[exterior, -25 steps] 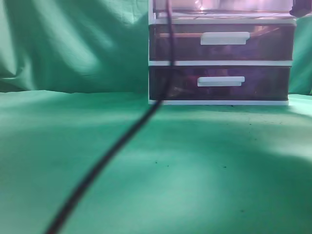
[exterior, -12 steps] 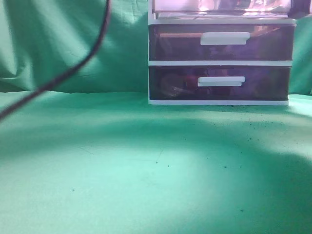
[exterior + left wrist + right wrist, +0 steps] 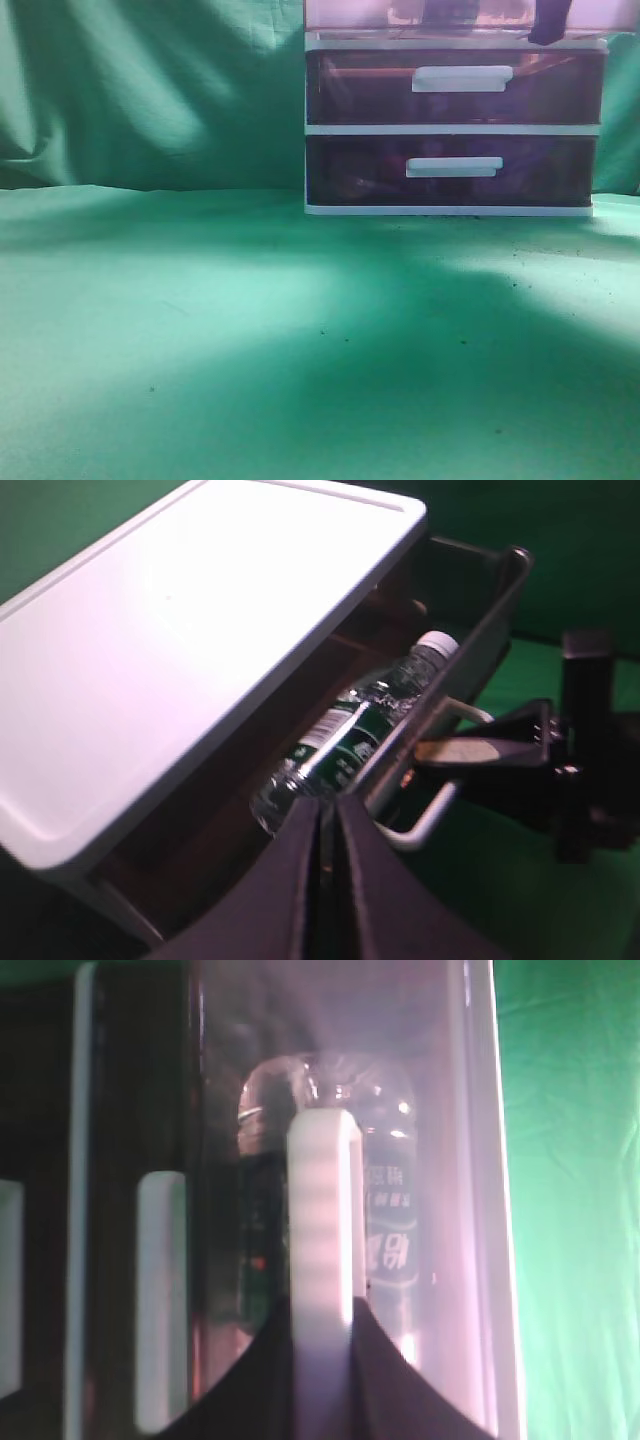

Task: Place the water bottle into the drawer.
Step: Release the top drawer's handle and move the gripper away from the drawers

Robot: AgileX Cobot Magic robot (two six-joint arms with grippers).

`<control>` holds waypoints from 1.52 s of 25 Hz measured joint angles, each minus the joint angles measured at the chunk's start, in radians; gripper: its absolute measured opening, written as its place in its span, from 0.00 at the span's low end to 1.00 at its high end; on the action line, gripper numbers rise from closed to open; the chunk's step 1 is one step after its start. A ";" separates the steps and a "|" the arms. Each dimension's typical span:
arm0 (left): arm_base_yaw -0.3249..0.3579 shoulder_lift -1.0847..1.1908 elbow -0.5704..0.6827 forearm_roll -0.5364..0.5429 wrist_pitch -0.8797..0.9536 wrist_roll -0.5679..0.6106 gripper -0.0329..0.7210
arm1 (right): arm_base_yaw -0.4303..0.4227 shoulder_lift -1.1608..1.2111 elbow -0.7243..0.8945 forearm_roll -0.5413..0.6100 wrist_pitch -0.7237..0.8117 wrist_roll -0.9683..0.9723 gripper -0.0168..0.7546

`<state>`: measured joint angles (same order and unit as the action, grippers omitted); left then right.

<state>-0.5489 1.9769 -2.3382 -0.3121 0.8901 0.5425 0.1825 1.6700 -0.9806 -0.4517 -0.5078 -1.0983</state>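
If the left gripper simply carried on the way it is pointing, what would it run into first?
Most likely the water bottle lying inside the open drawer: the shut left gripper aims into the gap under the white top. Depth is unclear, so the drawer's front wall could come first.

Bottle's in the top drawer — pulled out

The water bottle (image 3: 352, 738) lies on its side inside the drawer (image 3: 478, 630), which sits atop the two lower drawers (image 3: 455, 128) — right gripper (image 3: 322, 1360) at its handle (image 3: 325, 1220).
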 joint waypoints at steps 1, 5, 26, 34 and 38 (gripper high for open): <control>0.005 -0.012 0.000 0.002 0.029 -0.004 0.04 | 0.000 0.018 -0.032 0.000 0.006 0.002 0.12; 0.011 -0.031 0.000 0.008 0.120 -0.019 0.04 | 0.000 0.104 -0.147 0.010 0.014 0.006 0.12; 0.011 -0.031 0.000 0.008 0.157 -0.021 0.04 | -0.005 0.246 -0.330 0.013 0.070 0.058 0.59; 0.011 -0.031 0.000 0.008 0.157 -0.021 0.04 | -0.005 0.196 -0.328 0.002 0.090 0.135 0.63; 0.011 -0.031 0.000 0.008 0.157 -0.023 0.04 | -0.005 0.144 -0.326 0.000 0.131 0.231 0.63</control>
<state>-0.5379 1.9458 -2.3382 -0.3046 1.0476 0.5196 0.1772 1.8139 -1.3068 -0.4516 -0.3771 -0.8674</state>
